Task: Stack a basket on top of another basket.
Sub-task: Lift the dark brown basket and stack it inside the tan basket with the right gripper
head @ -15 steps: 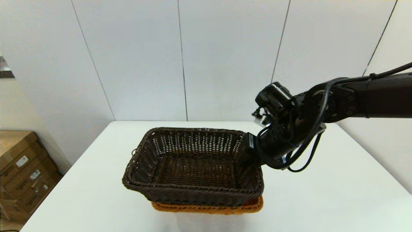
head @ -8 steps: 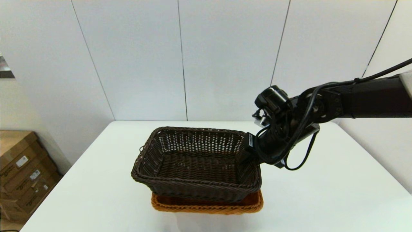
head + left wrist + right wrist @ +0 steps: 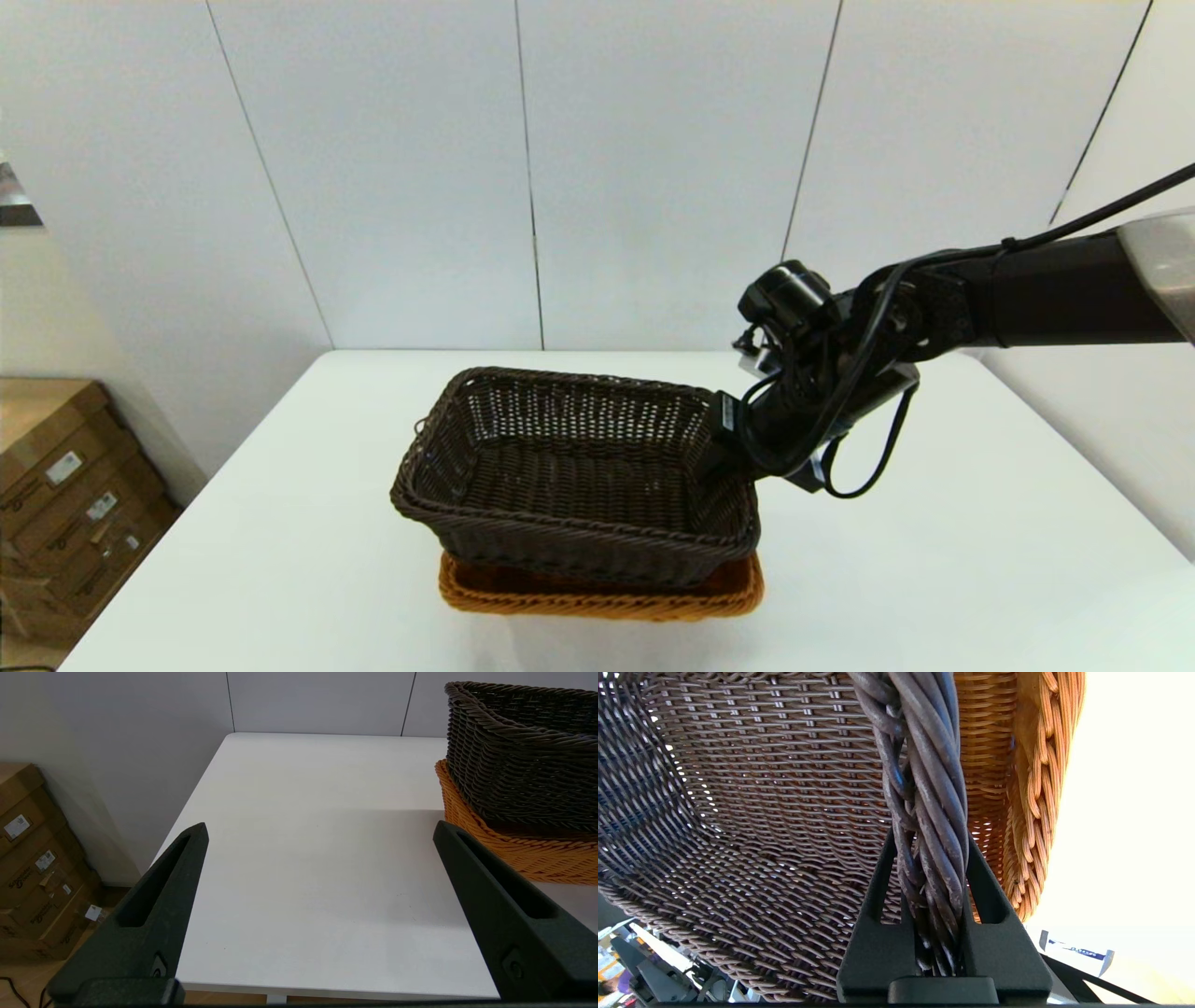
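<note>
Right gripper (image 3: 724, 446) pinching the braided right rim of the dark basket (image 3: 569, 476), tilted over and offset leftward from the orange basket (image 3: 597, 597); left gripper (image 3: 320, 833) spread, idle.

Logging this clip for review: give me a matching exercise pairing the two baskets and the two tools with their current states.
Column 1:
1. dark brown basket
2. orange-tan basket
3. right tool
4. left tool

Column 2:
A. open, off to the side above bare table
B. on the table, underneath
C. tilted, partly inside the other basket
D. clamped on a braided rim

Pairs: 1-C, 2-B, 3-D, 4-A
</note>
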`<state>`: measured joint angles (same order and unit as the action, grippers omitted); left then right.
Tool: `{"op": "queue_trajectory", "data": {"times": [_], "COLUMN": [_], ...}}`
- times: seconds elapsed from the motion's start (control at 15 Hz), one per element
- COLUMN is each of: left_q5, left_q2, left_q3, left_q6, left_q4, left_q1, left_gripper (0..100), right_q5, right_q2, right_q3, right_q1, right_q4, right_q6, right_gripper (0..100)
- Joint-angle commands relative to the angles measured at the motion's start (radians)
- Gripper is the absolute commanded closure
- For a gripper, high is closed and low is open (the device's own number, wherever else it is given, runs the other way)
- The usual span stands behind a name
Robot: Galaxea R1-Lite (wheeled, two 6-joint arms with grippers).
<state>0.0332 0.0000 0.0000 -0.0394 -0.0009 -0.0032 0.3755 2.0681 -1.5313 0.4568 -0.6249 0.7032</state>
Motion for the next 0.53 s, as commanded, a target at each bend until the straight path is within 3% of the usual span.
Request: {"op": "queue_trajectory", "data": {"times": [0.07, 0.53], "left_q5": [0.001, 0.001], "left_q2": [-0.002, -0.002], "left_q3": [0.002, 0.002], "left_q6": [-0.001, -0.001], "left_q4": [-0.001, -0.001], "left_q1": [0.000, 0.000], "left_gripper": [0, 0], "right_q5": [0.002, 0.002], "right_q2": [-0.026, -0.045], "right_q3": [-0.001, -0.004], "right_q1": [-0.009, -0.050], "right_q4": [-0.009, -0.013], "right_q6": [0.004, -0.014], "right_gripper": [100, 100]}}
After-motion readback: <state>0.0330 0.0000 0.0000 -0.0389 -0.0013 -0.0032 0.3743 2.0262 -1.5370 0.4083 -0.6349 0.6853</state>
